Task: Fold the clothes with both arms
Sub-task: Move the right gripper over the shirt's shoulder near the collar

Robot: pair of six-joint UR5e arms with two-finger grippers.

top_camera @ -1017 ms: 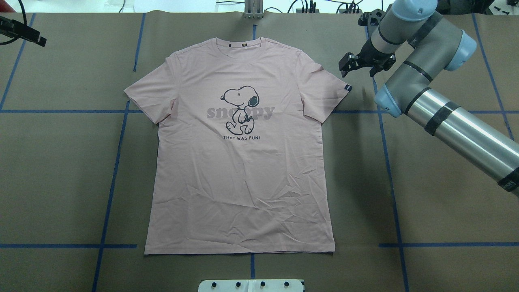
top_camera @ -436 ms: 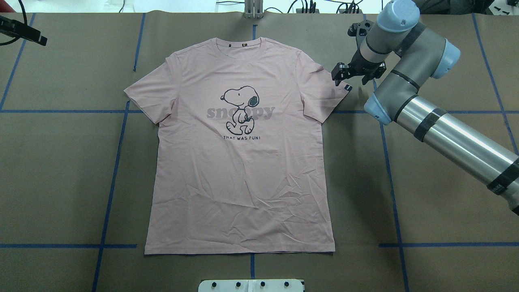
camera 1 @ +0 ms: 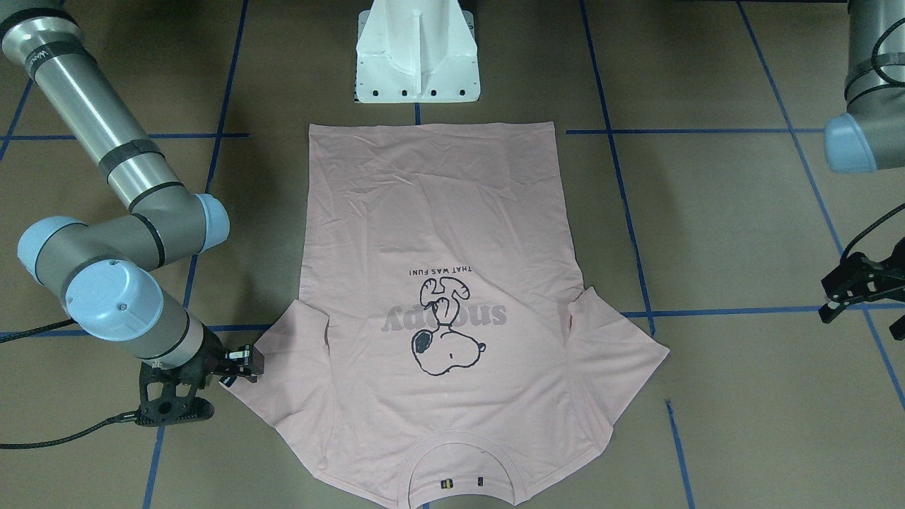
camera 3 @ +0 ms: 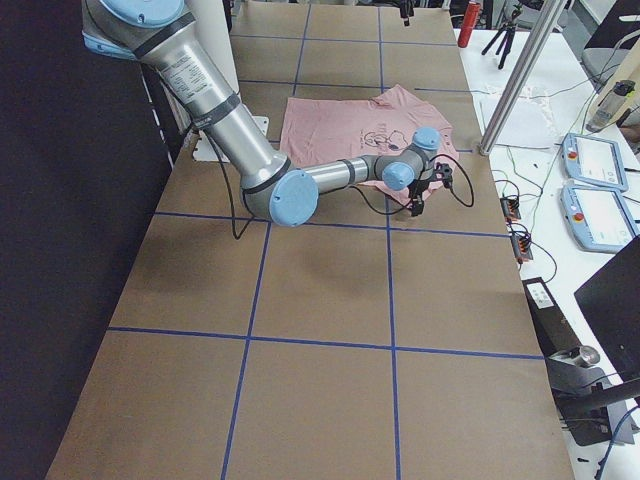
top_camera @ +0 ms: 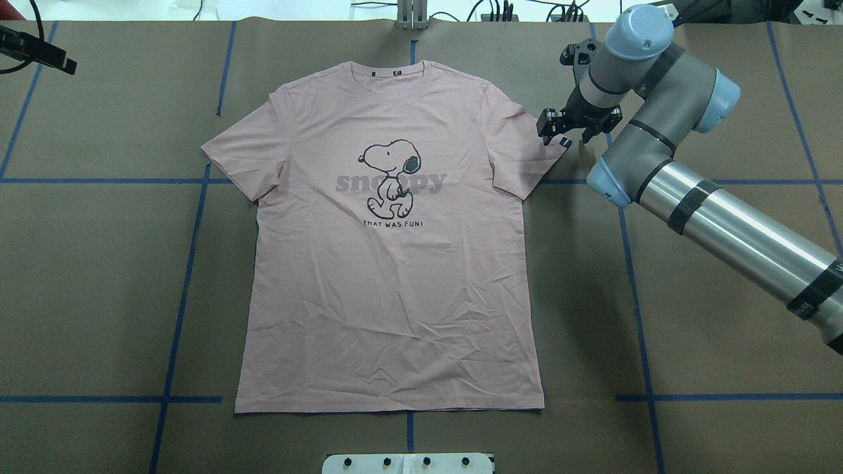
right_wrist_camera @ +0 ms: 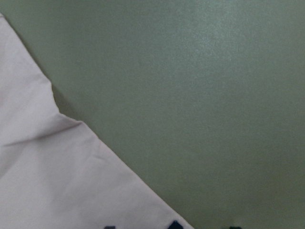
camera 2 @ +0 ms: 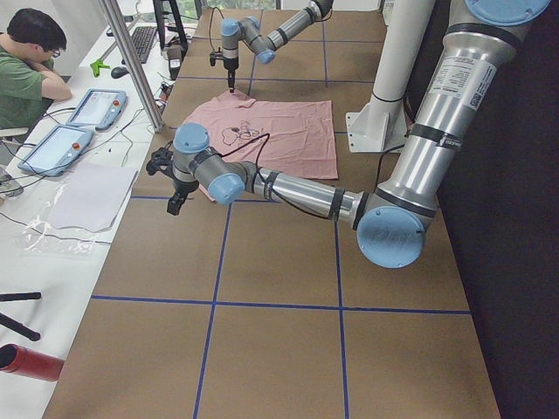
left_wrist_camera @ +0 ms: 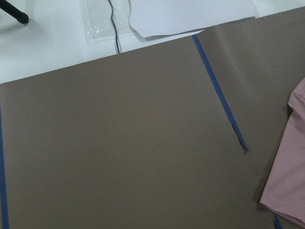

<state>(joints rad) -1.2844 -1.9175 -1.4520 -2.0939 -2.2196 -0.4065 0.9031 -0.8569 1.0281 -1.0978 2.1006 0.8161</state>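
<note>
The pale pink Snoopy T-shirt (top_camera: 395, 276) lies flat and face up on the brown table, collar at the far edge; it also shows in the front view (camera 1: 438, 212). My right gripper (top_camera: 574, 130) points down, open, at the edge of the shirt's right sleeve by the small dark tag (top_camera: 564, 141), and holds nothing. It also shows in the front view (camera 1: 237, 366). The right wrist view shows the sleeve edge (right_wrist_camera: 57, 176) close below. My left gripper (camera 1: 838, 297) is open and empty, well off the left sleeve. The left wrist view shows only that sleeve's edge (left_wrist_camera: 290, 167).
The white pedestal base (camera 1: 417, 56) stands at the shirt's hem. Blue tape lines (top_camera: 178, 289) cross the brown table cover. In the exterior left view an operator (camera 2: 31, 61) sits beyond the table's far edge, by tablets (camera 2: 96, 106) and cables.
My right gripper has moved left and lower, from beside the right sleeve to over its edge at the tag. The shirt and the left gripper have not moved.
</note>
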